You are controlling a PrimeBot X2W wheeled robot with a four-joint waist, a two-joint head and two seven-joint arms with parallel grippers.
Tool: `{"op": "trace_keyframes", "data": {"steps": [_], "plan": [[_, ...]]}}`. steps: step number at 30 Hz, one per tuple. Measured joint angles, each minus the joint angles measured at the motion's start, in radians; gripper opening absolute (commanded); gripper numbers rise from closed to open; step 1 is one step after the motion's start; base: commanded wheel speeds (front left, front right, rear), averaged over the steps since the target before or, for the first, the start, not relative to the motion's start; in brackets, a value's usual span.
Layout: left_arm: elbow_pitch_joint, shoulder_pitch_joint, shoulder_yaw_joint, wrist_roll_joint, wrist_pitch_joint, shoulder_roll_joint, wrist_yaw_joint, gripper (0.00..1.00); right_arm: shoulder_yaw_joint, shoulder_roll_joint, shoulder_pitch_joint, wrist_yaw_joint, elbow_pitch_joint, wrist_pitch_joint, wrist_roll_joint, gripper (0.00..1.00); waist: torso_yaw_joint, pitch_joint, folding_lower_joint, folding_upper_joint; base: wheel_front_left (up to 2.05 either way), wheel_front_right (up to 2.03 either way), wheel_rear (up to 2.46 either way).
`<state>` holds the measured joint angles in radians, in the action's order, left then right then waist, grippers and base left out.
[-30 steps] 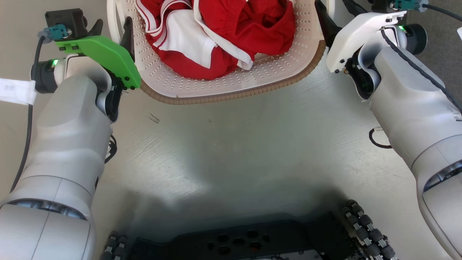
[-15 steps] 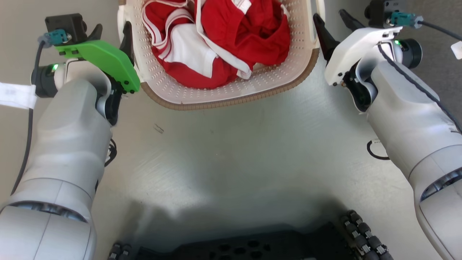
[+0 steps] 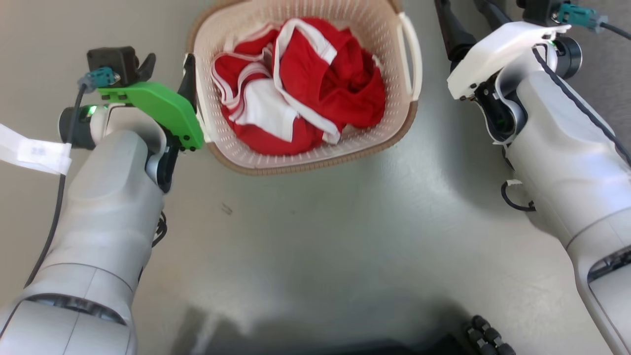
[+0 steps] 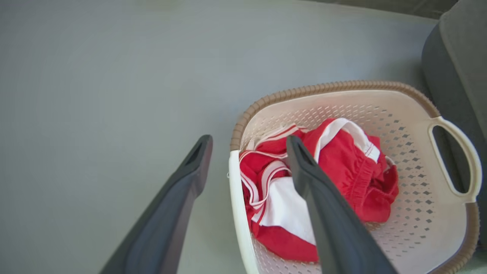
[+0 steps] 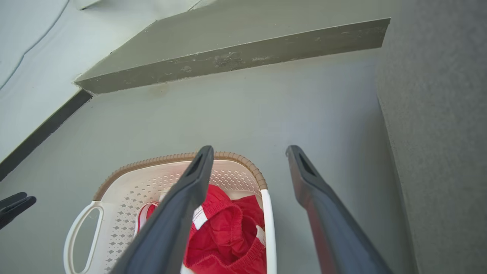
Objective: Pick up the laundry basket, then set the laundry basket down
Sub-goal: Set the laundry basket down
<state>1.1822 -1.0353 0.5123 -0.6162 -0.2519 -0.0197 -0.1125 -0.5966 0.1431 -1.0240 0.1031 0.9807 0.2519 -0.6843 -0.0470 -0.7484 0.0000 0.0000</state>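
Smooth pale grey floor (image 3: 320,222) with soft glare; low concrete step (image 5: 236,53) beyond; dark skirting (image 5: 42,131) under pale wall (image 5: 34,45); grey upholstered furniture (image 5: 441,133), perhaps a sofa, alongside

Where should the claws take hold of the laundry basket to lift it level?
Grip the white loop handles on its two ends, left handle and right handle, each claw descending from its own side. The laundry basket sits upright, holding red clothes, so paired grips should keep it level. The left claw is off its handle, open; the right claw is open, off its handle.
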Motion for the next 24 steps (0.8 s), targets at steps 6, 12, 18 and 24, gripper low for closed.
{"op": "trace_keyframes", "data": {"steps": [6, 12, 18, 24], "plan": [[-0.150, 0.016, -0.028, 0.038, 0.000, -0.030, 0.033, 1.00, 0.059, 0.023, 0.081, -0.026, -0.095, 0.000, 0.028, 1.00, -0.004, 0.082, 0.0000, 0.0000, 0.00, 0.00, 0.00], [-0.295, 0.082, -0.068, 0.087, 0.000, -0.058, 0.075, 1.00, 0.109, 0.036, 0.164, -0.047, -0.194, 0.000, 0.079, 1.00, -0.008, 0.167, 0.0000, 0.0000, 0.00, 0.00, 0.00], [-0.443, 0.172, -0.121, 0.134, 0.000, -0.076, 0.119, 1.00, 0.157, 0.045, 0.249, -0.080, -0.290, 0.000, 0.133, 1.00, -0.013, 0.253, -0.0001, 0.0000, 0.00, 0.00, 0.00], [-0.552, 0.274, -0.158, 0.164, 0.000, -0.084, 0.156, 1.00, 0.183, 0.046, 0.330, -0.098, -0.350, 0.000, 0.171, 1.00, -0.017, 0.324, -0.0001, 0.0000, 0.00, 0.00, 0.00]]}}
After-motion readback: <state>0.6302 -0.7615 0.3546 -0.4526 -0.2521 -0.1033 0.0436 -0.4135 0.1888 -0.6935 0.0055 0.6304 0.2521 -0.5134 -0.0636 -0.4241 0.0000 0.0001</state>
